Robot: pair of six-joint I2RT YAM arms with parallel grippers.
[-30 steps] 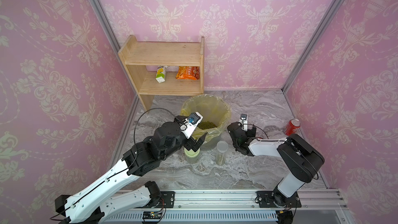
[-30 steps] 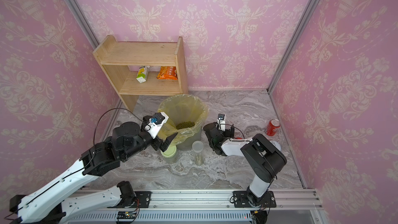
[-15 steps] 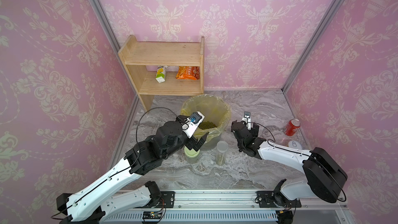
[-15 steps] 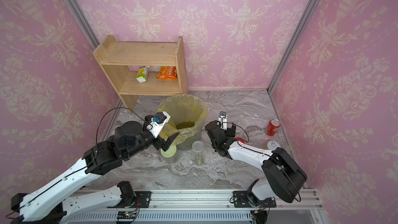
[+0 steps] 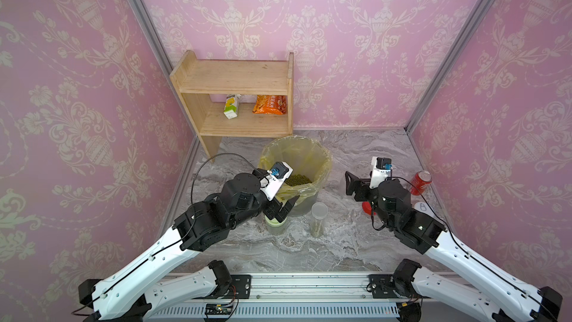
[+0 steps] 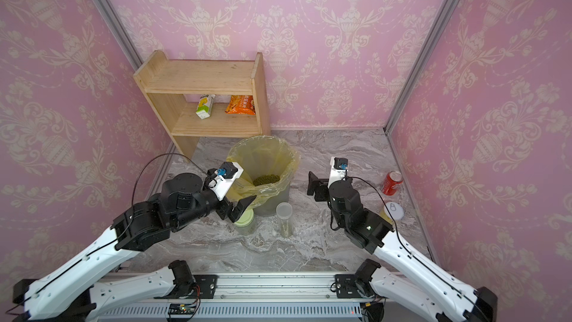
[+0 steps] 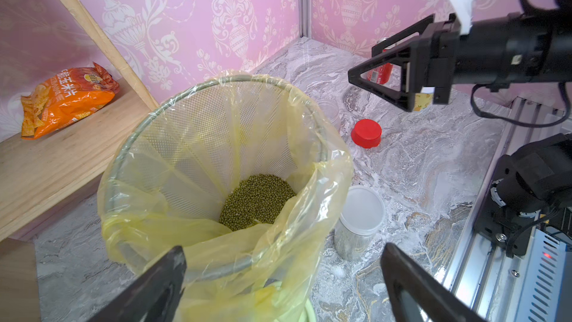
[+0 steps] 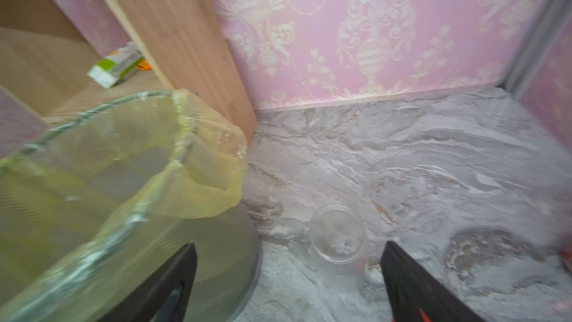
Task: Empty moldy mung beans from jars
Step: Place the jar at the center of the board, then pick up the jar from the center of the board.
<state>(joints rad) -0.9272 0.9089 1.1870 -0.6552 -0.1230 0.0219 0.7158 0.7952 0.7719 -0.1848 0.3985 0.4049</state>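
A pile of mung beans [image 5: 297,179] [image 7: 257,201] lies at the bottom of the yellow-bagged mesh bin [image 5: 322,162]. My left gripper [image 5: 283,209] [image 7: 283,250] is open, hovering high over the squat jar with the pale-green lid [image 6: 244,219] at the bin's near side. The tall narrow jar [image 5: 318,218] [image 7: 360,212] stands lidded beside it with beans in its bottom. My right gripper [image 5: 351,184] [image 8: 289,247] is open and empty, right of the bin. Below it stands an open, empty clear jar [image 8: 337,236]. Its red lid [image 7: 366,133] lies on the table.
A red soda can [image 5: 421,181] and a yellow tin with a silver top [image 6: 393,210] stand at the right wall. The wooden shelf [image 5: 235,82] at the back left holds a carton [image 5: 231,109] and an orange snack bag [image 5: 269,105].
The right arm has unfolded and swung out to the right, its gripper rising right of the bin and narrowing a little. The left arm has stayed put.
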